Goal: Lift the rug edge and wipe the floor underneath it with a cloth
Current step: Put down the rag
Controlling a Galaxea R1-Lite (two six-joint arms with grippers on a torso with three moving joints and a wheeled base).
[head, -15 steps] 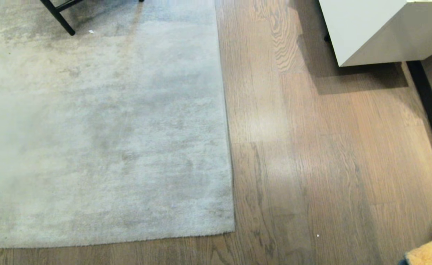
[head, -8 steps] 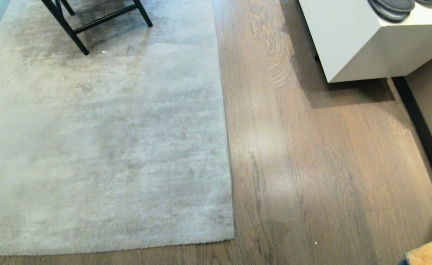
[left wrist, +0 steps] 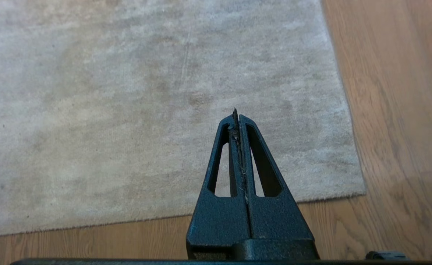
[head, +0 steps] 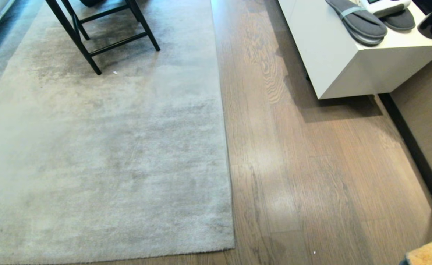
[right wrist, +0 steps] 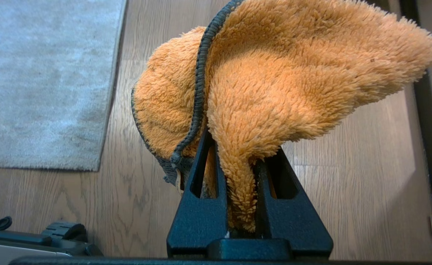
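The light grey rug (head: 102,147) lies flat on the brown wood-grain floor (head: 311,165). The rug edge (head: 226,147) runs straight down the middle of the head view to a near corner (head: 233,247). My left gripper (left wrist: 236,116) hangs above the rug near that corner (left wrist: 359,189), shut with nothing in it. My right gripper (right wrist: 240,147) is shut on the fluffy orange cloth (right wrist: 275,81) with its dark trim, held over bare floor to the right of the rug (right wrist: 46,81). A bit of the cloth (head: 431,252) shows at the head view's lower right corner.
Black chair legs (head: 91,40) stand on the rug's far part. A white cabinet (head: 348,66) with grey slippers (head: 356,22) on top sits at the far right. A dark baseboard (head: 414,154) runs along the right wall. Part of my base (right wrist: 54,235) is near the rug corner.
The head view has tilted up: the whole scene slid down the picture, bringing the chair legs and the cabinet top with slippers into sight. Rug and cloth have not moved.
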